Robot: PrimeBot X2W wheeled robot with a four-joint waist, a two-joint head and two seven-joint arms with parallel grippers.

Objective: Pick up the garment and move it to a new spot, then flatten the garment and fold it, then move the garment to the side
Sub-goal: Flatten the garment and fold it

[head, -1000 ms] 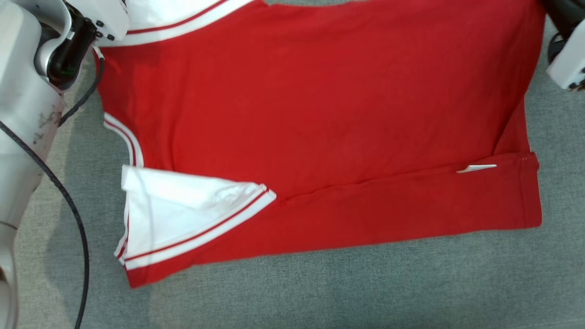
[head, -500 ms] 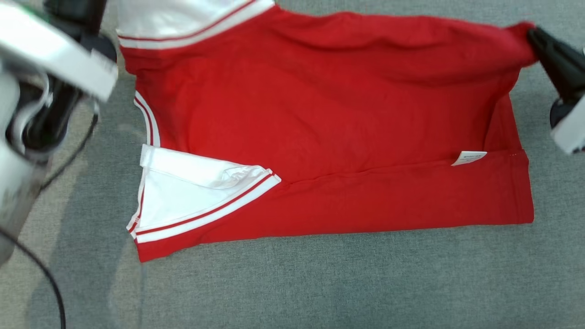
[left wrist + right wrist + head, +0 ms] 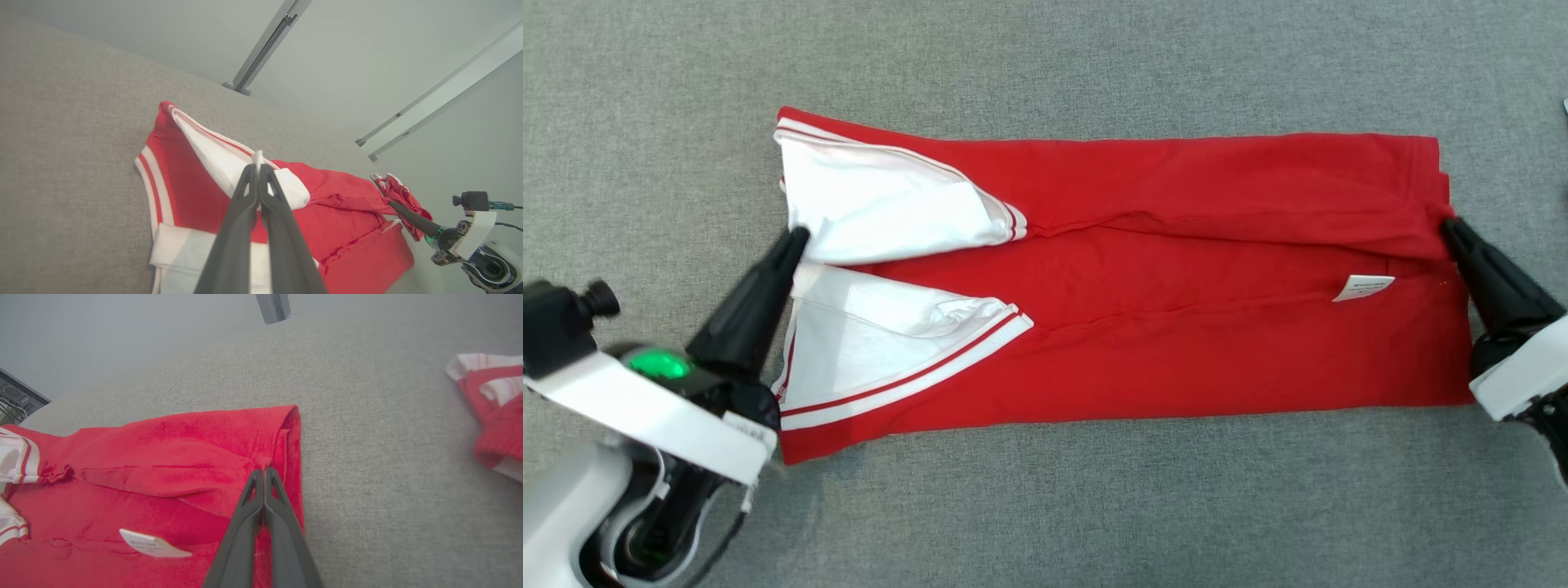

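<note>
The red garment point(image 3: 1176, 351) with white sleeves lies on the grey cloth surface as a long band, its far edge folded toward the middle. At the band's left end, my left gripper point(image 3: 796, 237) is shut on the edge of the upper white sleeve point(image 3: 882, 204). In the left wrist view a bit of white cloth sticks out past the left gripper point(image 3: 258, 168). My right gripper point(image 3: 1447, 225) is shut on the folded red hem at the right end, and the right wrist view shows the right gripper point(image 3: 264, 472) pinching that hem. A white label point(image 3: 1364, 287) lies near it.
A second red-and-white garment point(image 3: 496, 412) lies bunched on the surface beyond the right end. A grey metal post point(image 3: 261, 45) stands behind the surface's far edge. Grey surface point(image 3: 1094, 506) stretches in front of the garment.
Both grippers brought the garment's far edge down toward me, so it now lies folded over the middle. Both grippers now show about halfway down the head view, at the sides.
</note>
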